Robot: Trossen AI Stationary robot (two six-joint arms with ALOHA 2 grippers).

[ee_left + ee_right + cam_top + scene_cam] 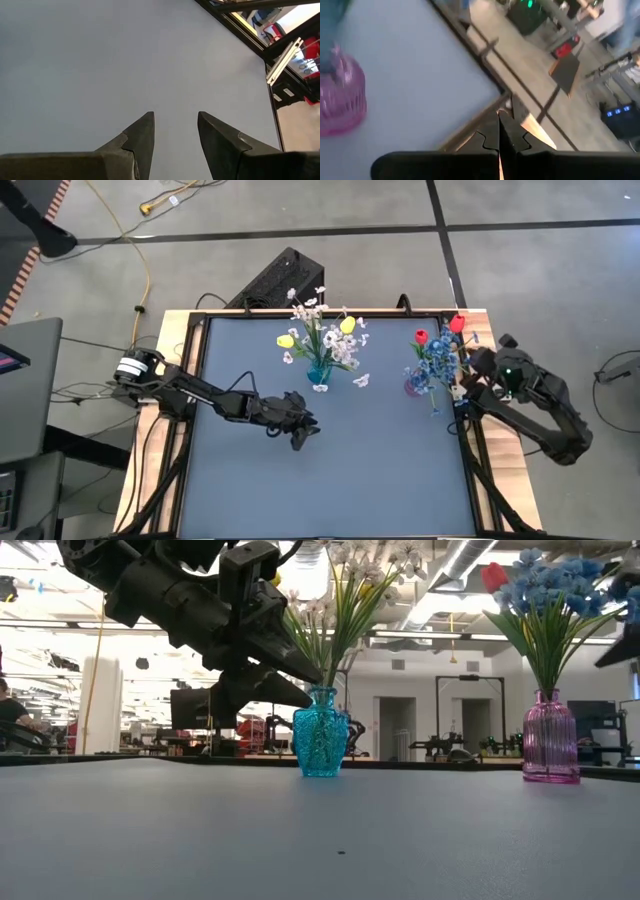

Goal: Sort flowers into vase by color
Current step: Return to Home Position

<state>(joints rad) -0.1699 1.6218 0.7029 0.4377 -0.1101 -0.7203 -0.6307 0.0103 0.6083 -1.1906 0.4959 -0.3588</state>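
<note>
Fingers (142,137) of the left gripper (300,432): sitting a narrow gap apart, gripping nothing, with bare worktop (330,480) showing between them. This gripper is hanging above the worktop near the blue vase (319,372), on the left arm's side of it and clear of the glass.

Right gripper (500,132): tips are pressing together, also empty. It is hovering well apart from the blue vase, out past the violet vase (415,385), over the worktop's rim on the right arm's side.

Blue vase, contents: yellow tulips (347,324) and white sprays (330,345) are standing upright in it, stems gathered in the neck.

Violet vase, contents: red tulips (421,336) and blue blossoms (437,360) are standing in it likewise. It is standing beside the blue vase, toward the right arm, the two apart.

Loose stock: no stem is lying on the worktop around the blue vase.

Assessment: the sorting is looking complete, warm-and-white in one vessel, red-and-blue in the other. Both grippers are being kept empty and off the bouquets, most likely so that pulling the arms home is not snagging a leaf or tipping the light glass. The left arm, being the closer to the blue vase, is wanting the more careful exit.
</note>
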